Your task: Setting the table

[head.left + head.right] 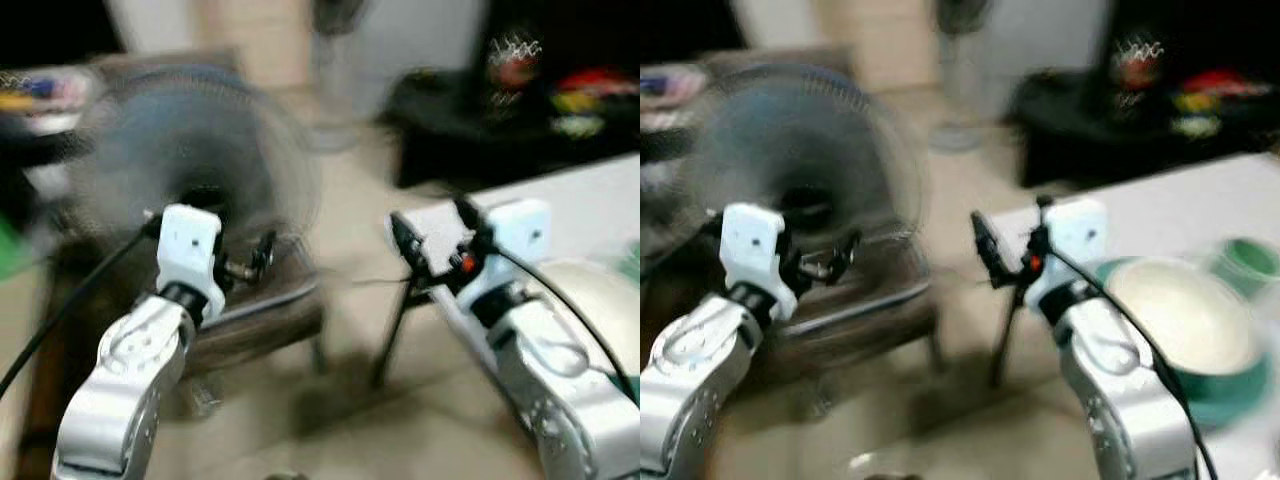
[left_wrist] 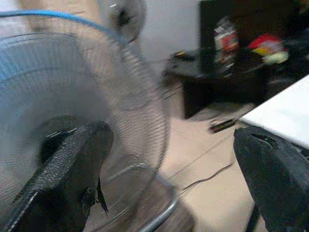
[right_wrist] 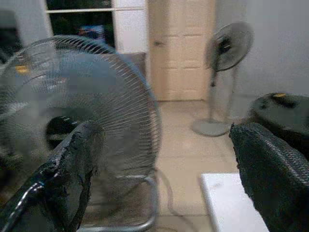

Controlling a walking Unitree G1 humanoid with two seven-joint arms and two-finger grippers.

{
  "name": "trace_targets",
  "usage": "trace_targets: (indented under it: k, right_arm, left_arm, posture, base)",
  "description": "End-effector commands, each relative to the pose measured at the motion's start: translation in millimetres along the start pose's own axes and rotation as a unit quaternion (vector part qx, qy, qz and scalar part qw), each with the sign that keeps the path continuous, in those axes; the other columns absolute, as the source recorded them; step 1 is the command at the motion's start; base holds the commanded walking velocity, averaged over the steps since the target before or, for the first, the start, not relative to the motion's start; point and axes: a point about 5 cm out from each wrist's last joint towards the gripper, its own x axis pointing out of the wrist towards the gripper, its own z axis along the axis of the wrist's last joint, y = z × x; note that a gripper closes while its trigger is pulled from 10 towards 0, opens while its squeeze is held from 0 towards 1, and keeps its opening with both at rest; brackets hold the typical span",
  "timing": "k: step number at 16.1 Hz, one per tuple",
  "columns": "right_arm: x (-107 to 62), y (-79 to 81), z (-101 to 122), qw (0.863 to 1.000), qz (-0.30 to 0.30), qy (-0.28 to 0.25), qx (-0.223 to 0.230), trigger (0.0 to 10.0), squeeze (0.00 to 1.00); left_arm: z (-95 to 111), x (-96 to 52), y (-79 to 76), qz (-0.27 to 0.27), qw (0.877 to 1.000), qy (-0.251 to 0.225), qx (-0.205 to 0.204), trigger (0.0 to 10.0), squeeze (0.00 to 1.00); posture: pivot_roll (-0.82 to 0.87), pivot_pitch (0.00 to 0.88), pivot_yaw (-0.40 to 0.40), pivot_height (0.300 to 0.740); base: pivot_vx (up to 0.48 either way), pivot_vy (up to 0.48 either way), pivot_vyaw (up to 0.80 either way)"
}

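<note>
The views are blurred by motion. A white table [image 1: 1160,215] stands on my right. On it sits a green bowl [image 1: 1185,325] with a pale inside, and a small green cup [image 1: 1245,258] is just behind it. My right gripper [image 1: 435,228] is raised over the table's left edge, open and holding nothing; its fingers [image 3: 270,179] stand wide apart. My left gripper [image 1: 250,265] is raised in front of a grey table fan [image 1: 200,170], also open and empty, with its fingers [image 2: 63,183] spread.
The grey fan rests on a dark brown chair [image 1: 265,315] at the left. A pedestal fan [image 3: 227,46] stands by a pale door [image 3: 181,48]. A low dark cabinet [image 1: 500,130] with colourful items lies behind the table. Beige floor [image 1: 350,400] runs between chair and table.
</note>
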Motion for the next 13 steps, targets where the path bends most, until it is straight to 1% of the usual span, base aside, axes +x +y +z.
trace_targets:
  k: [1, 3, 5, 6, 7, 9, 11, 12, 13]
  right_arm:
    - [1.1, 1.9, -0.5, 1.000, 0.006, 0.000, 0.005, 10.0, 1.00]
    - [0.0, -1.0, -4.3, 1.000, -0.007, 0.014, 0.022, 10.0, 1.00]
    - [-4.2, -5.0, -14.9, 0.999, -0.012, 0.041, 0.010, 10.0, 1.00]
    - [-4.7, -5.9, -16.1, 0.999, -0.016, 0.046, 0.011, 10.0, 1.00]
    - [-4.8, -5.1, -15.7, 0.999, -0.013, 0.045, 0.015, 10.0, 1.00]
    - [-6.2, -3.4, -19.5, 0.999, -0.001, 0.051, 0.015, 10.0, 1.00]
    - [-4.1, -1.6, -17.1, 0.999, 0.000, 0.049, 0.018, 10.0, 1.00]
    - [-3.7, 0.3, -15.9, 0.999, 0.012, 0.047, 0.022, 10.0, 1.00]
    - [-5.9, -1.1, -20.5, 0.998, 0.021, 0.057, 0.013, 10.0, 1.00]
  left_arm:
    - [-1.2, -1.0, 2.4, 0.008, 1.000, 0.005, 0.007, 10.0, 0.00]
    - [-0.1, -0.3, 3.8, 0.015, 1.000, 0.004, 0.000, 10.0, 0.00]
    - [-2.2, 0.9, 1.2, 0.007, 1.000, 0.008, 0.000, 10.0, 0.00]
    - [-1.8, 1.4, 1.2, 0.007, 1.000, 0.008, 0.001, 10.0, 0.00]
    - [-1.1, 1.9, 2.4, 0.010, 1.000, 0.007, -0.001, 10.0, 0.00]
    - [-3.1, 3.6, -0.3, 0.000, 1.000, 0.009, 0.003, 10.0, 0.00]
    - [0.8, 6.3, 2.7, 0.002, 1.000, 0.005, 0.001, 10.0, 0.00]
    - [0.9, 6.2, 3.7, 0.007, 1.000, 0.004, -0.002, 10.0, 0.00]
    - [-2.7, 4.5, 0.9, 0.003, 1.000, 0.010, 0.003, 10.0, 0.00]
  posture:
    - [0.11, 0.000, 0.047, 0.740]
    - [0.10, 0.000, 0.051, 0.740]
    - [0.09, 0.000, 0.051, 0.740]
    - [0.09, 0.000, 0.051, 0.740]
    - [0.09, 0.000, 0.055, 0.740]
    - [0.09, 0.000, 0.064, 0.740]
    - [0.08, 0.000, 0.066, 0.740]
    - [0.09, 0.000, 0.069, 0.740]
    - [0.09, 0.000, 0.069, 0.740]
  base:
    - [0.000, 0.000, 0.80]
    - [0.000, 0.000, 0.80]
    - [0.000, 0.000, 0.80]
    - [0.000, 0.000, 0.80]
    - [0.000, 0.000, 0.80]
    - [0.000, 0.000, 0.80]
    - [0.000, 0.000, 0.80]
    - [0.000, 0.000, 0.80]
    - [0.000, 0.000, 0.80]
